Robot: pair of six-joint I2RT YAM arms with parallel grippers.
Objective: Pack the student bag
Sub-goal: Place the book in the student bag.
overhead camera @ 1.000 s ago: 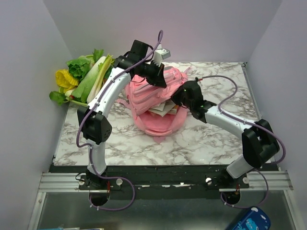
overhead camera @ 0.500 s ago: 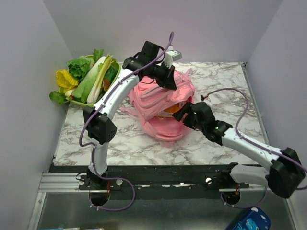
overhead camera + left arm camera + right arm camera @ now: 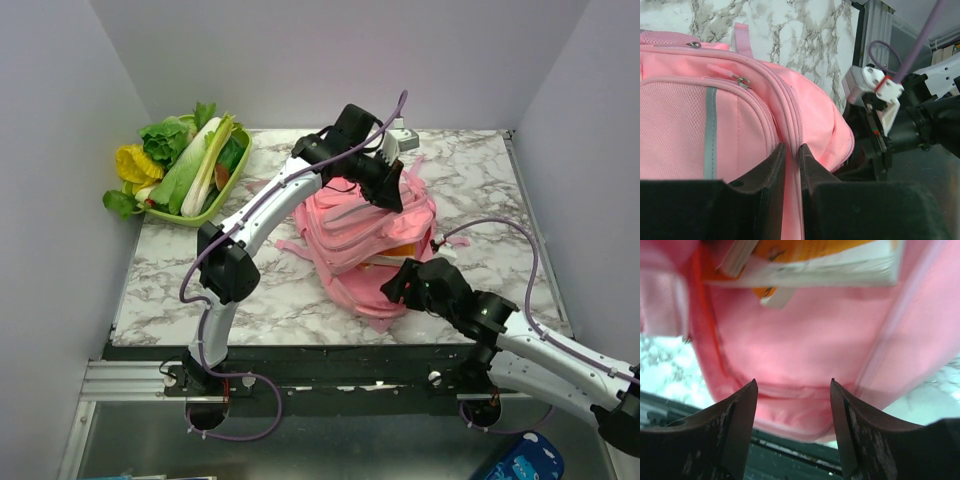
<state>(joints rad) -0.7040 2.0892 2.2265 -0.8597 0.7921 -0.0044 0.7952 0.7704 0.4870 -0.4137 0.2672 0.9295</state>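
Note:
The pink student bag (image 3: 365, 225) lies on the marble table, its open mouth toward the front edge with books (image 3: 405, 246) showing inside. My left gripper (image 3: 388, 190) is shut on a fold of the bag's pink fabric at its far top; the left wrist view shows the fabric (image 3: 790, 165) pinched between the jaws, beside the grey strip (image 3: 710, 130). My right gripper (image 3: 400, 290) is open at the bag's mouth by the front edge. The right wrist view shows the pink lining (image 3: 795, 350) between the spread fingers and books (image 3: 805, 260) above.
A green tray of vegetables (image 3: 185, 165) stands at the back left. Grey walls close in the left, back and right. The black front rail (image 3: 330, 365) runs just below the bag's mouth. A blue packet (image 3: 520, 460) lies below the table at the right.
The bag has slid right and toward the front. My left gripper moved right with the bag's fabric in it. My right arm drew back toward the front edge, and its gripper now sits at the bag's mouth.

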